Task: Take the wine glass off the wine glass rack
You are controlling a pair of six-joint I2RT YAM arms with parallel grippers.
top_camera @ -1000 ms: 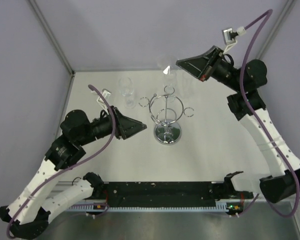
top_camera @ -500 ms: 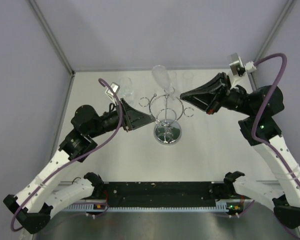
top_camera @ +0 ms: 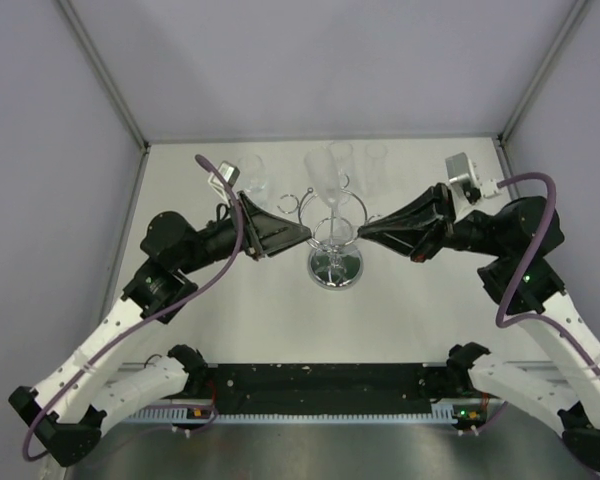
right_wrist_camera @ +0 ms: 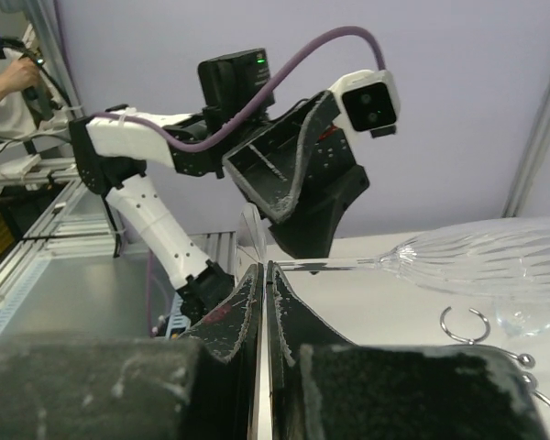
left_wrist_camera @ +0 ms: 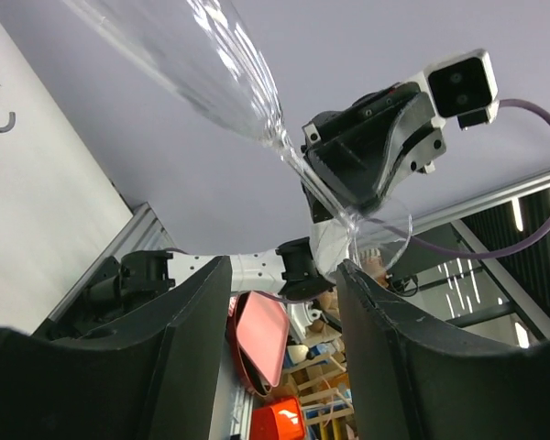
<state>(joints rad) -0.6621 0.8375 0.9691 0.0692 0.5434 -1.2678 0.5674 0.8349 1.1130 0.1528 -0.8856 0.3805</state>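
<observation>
right fingers clenched on wine glass foot | left fingers held parted, nothing gripped, glass foot just beyond tips | rack seen between both

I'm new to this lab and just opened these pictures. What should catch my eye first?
A clear fluted wine glass hangs tilted in mid-air above the chrome wine glass rack at the table's centre. Both arms meet there: the right hand, shut, seems to pinch the glass by its foot. The left hand stands open, with that foot just beyond its fingertips.
</observation>
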